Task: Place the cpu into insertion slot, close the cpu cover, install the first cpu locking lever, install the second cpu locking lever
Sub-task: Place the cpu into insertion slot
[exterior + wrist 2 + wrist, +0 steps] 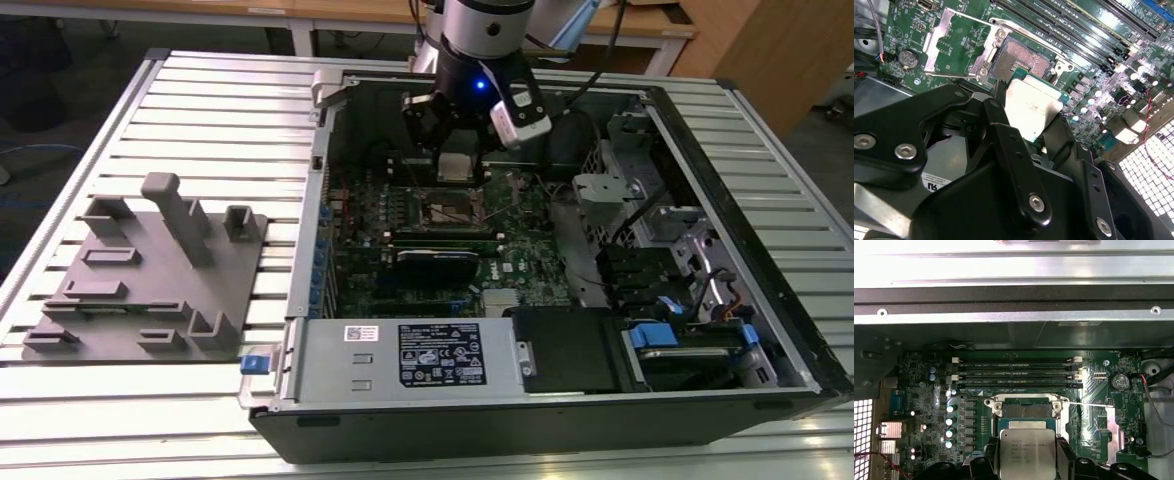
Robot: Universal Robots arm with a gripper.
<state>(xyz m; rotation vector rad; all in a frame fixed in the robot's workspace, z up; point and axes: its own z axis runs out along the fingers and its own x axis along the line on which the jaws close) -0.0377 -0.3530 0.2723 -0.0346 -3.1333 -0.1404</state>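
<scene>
Black two-finger gripper (1029,122): clamped on the flat square silver-topped cpu (1031,102), held off the green motherboard (1089,75), near the socket.
Square black-rimmed insertion slot (1021,57): contact field exposed.
Thin silver metal cpu cover (934,47): swung open beside the slot.
Long black memory slots (1014,376): beyond the slot.

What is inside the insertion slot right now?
Only its bare contact field; no chip is seated in the insertion slot. The cpu, gripped in the hand, hides one edge of it.

I see a grey plastic fixture block (147,275) on the slatted metal worktop (214,110) beside a black computer case (534,430)
</scene>
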